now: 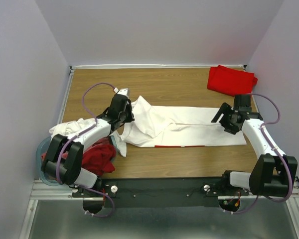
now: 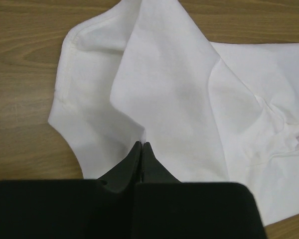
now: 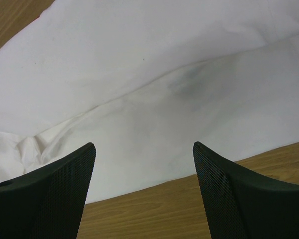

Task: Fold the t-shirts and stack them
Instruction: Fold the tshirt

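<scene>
Our table (image 1: pixel 164 84) is carrying a white t-shirt (image 1: pixel 189 127) stretched across its middle, and a folded red t-shirt (image 1: pixel 230 79) is sitting at the far right corner. Our left claw (image 2: pixel 141 145) is pinching a raised fold at the white shirt's left end, closed tight; our right claw (image 3: pixel 144 145) is hovering spread wide over its right end, gripping nothing.

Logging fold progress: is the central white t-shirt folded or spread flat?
Partly folded: the white t-shirt lies as a long narrow strip, one end pinched in left gripper's shut jaws.
</scene>
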### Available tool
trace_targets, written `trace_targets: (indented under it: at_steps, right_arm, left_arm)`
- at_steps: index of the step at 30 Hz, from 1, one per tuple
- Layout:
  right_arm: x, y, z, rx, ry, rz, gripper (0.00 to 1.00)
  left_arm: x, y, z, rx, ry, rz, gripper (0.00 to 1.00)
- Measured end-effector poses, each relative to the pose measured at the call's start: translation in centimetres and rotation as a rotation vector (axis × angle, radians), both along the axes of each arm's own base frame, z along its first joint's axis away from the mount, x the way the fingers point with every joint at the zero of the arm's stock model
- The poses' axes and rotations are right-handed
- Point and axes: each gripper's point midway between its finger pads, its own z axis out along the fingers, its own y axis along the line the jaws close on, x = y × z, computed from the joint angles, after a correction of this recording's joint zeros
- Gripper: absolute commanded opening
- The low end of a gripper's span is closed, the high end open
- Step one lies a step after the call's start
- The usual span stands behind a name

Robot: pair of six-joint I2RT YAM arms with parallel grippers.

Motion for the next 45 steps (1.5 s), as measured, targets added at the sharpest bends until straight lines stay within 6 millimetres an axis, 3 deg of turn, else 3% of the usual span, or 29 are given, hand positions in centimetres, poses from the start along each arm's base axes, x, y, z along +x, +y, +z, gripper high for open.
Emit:
trace_targets:
  at_steps: [14,25,30,37,42,45]
  right_arm:
    - [-0.3,0.3,-0.2,0.013,0.007,0.013,0.86]
    - [-0.3,1.9,-0.1,0.039,0.004,0.06,0.86]
    - [-0.8,6.2,0.0,0.061,0.006,0.166,0.85]
    - [-2.6,15.1,0.8,0.126,0.001,0.354,0.81]
    - [-4.4,22.4,0.2,0.169,0.028,0.491,0.69]
    - [-5.5,25.7,-0.8,0.177,0.062,0.546,0.64]
  left_arm:
    - [-5.0,1.6,2.8,-0.091,0.005,0.048,0.0]
    - [-8.9,1.3,1.4,-0.169,0.109,0.04,0.0]
    - [-10.0,1.4,1.9,-0.199,0.118,0.051,0.0]
    - [-11.5,1.7,0.7,-0.205,0.165,0.064,0.0]
    - [-12.3,1.6,0.5,-0.216,0.182,0.068,0.0]
    - [-12.5,1.5,0.7,-0.22,0.181,0.065,0.0]
